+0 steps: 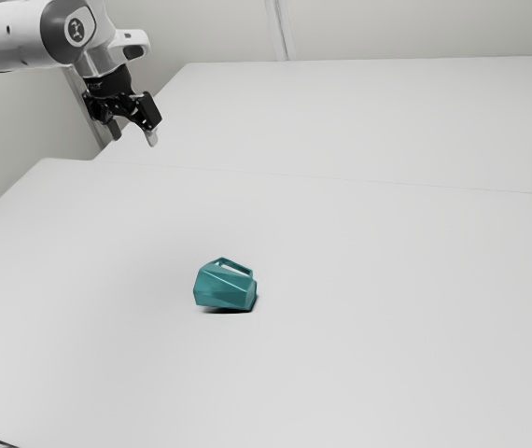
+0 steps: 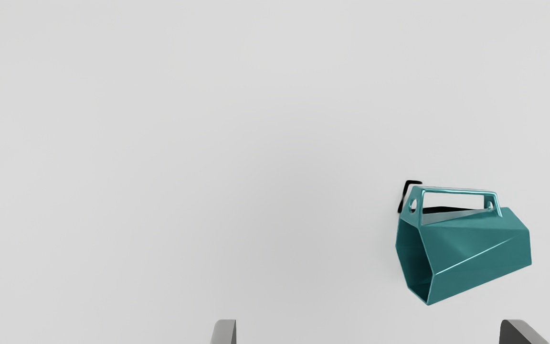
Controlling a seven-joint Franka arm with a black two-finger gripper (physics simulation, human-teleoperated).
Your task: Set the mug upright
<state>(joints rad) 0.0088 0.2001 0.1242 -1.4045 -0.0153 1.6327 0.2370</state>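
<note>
Fingertips, nearest the wrist camera: two grey tips (image 2: 225, 333) stand wide apart with nothing held between them, so the gripper (image 1: 133, 137) is open.

Gripper's place: raised above the white tabletop (image 1: 359, 364), towards the exterior view's upper left and well apart from the mug.

Faceted teal mug: the mug (image 2: 475, 253) lies on its side on the tabletop, beyond the fingertips and off towards one finger's side in the wrist view.

Mouth and handle: the angular mouth (image 2: 414, 258) opens sideways, not upwards, and the squared handle (image 2: 461, 191) stands out from the body.

Step in hand: judged to be the approach, since the mug is on its side and free of the gripper; righting it remains to be done.

Next move: bring the open gripper across and down to the mug, lining the fingers up on opposite sides of its body before closing.

After the grasp: it likely calls for a small lift, a turn that brings the mouth upwards, and a gentle lowering onto the base.

Watch for: slanted facets could let the mug slip or roll if the fingers close unevenly.
</note>
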